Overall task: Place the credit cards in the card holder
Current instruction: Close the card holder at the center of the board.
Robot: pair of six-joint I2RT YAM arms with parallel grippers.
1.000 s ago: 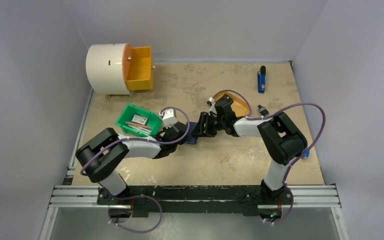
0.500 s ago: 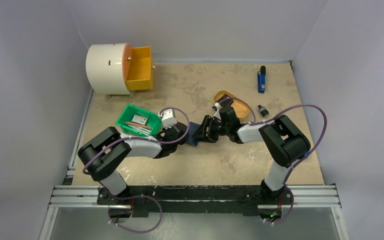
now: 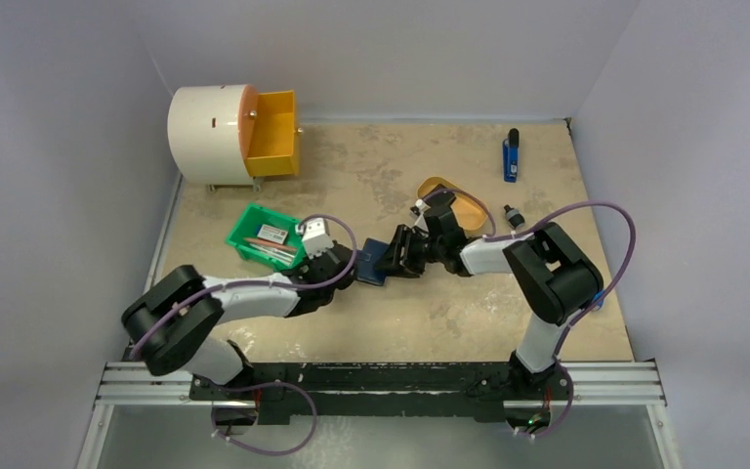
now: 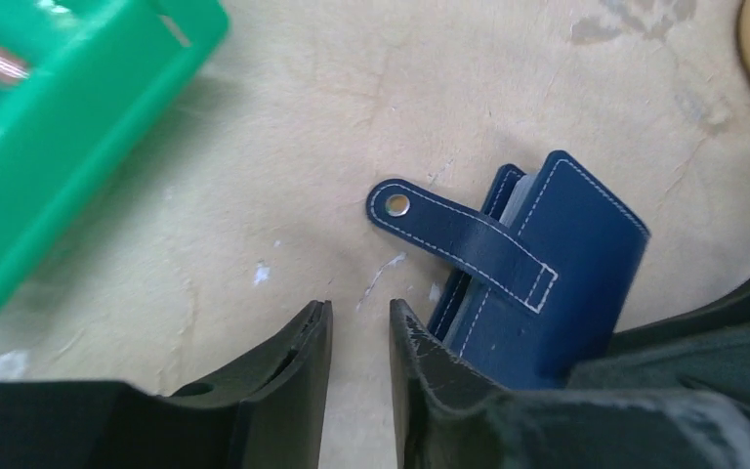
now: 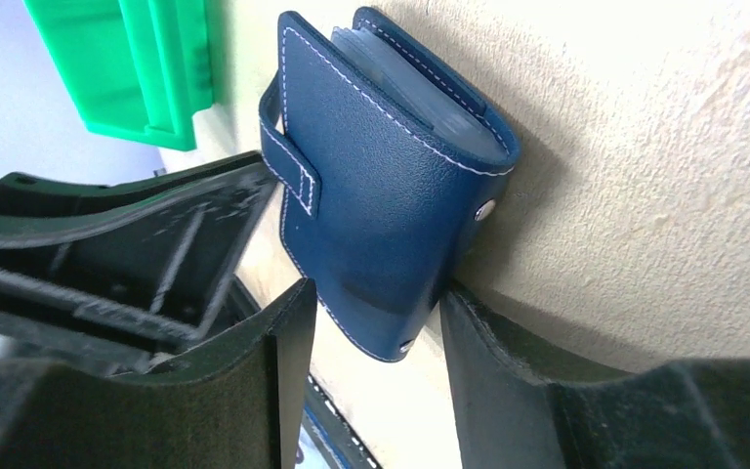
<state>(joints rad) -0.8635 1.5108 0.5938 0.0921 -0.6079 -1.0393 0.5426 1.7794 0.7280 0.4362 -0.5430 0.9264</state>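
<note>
The navy card holder (image 3: 371, 262) sits mid-table between my two grippers. My right gripper (image 3: 397, 256) is closing on its near corner (image 5: 381, 195), tipping it up, with one fingertip on each face. The fold is slightly ajar and shows clear sleeves. Its snap tab (image 4: 449, 230) lies loose on the table, stud up. My left gripper (image 4: 359, 308) stands just left of the holder (image 4: 566, 264), jaws a narrow gap apart with only bare table between them. Credit cards (image 3: 273, 234) lie in the green bin (image 3: 244, 237).
The green bin (image 4: 68, 127) is close on the left of my left gripper (image 3: 345, 268). A mustard oval tray (image 3: 464, 205) lies behind the right gripper. A white drum with a yellow drawer (image 3: 273, 137) stands back left. A blue marker (image 3: 511, 156) lies back right.
My left arm has drawn back to the left, and its jaws, shut at the holder's tab before, have parted a little. The right gripper stays on the holder.
</note>
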